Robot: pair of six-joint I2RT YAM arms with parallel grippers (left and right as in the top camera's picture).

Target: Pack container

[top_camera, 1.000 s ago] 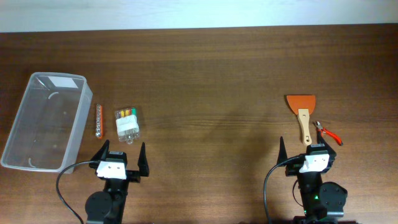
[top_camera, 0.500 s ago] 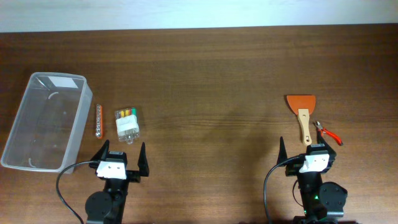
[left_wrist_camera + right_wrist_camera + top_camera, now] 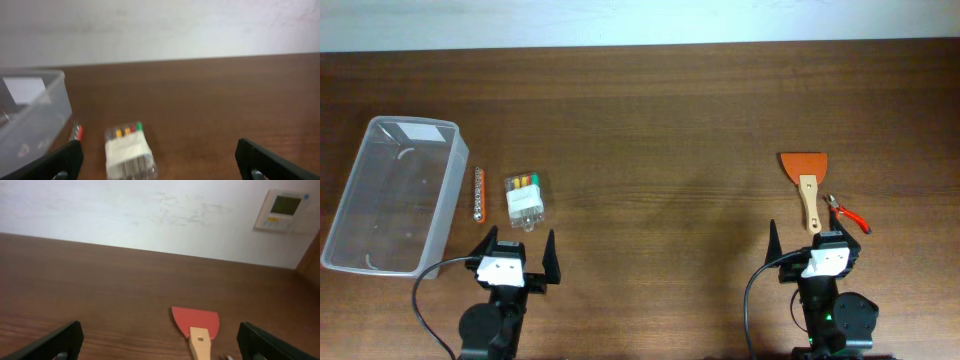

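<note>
Container (image 3: 390, 195) at your 9 o'clock: empty, awaiting load. Screwdriver set (image 3: 524, 198), scraper (image 3: 806, 190) staged on table (image 3: 650, 120) — one near each arm. Left jaws, right jaws wide, unloaded.

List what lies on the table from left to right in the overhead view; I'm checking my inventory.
container → thin stick → screwdriver set → scraper → pliers

Container (image 3: 40, 112) — blurred, cropped at left
</note>
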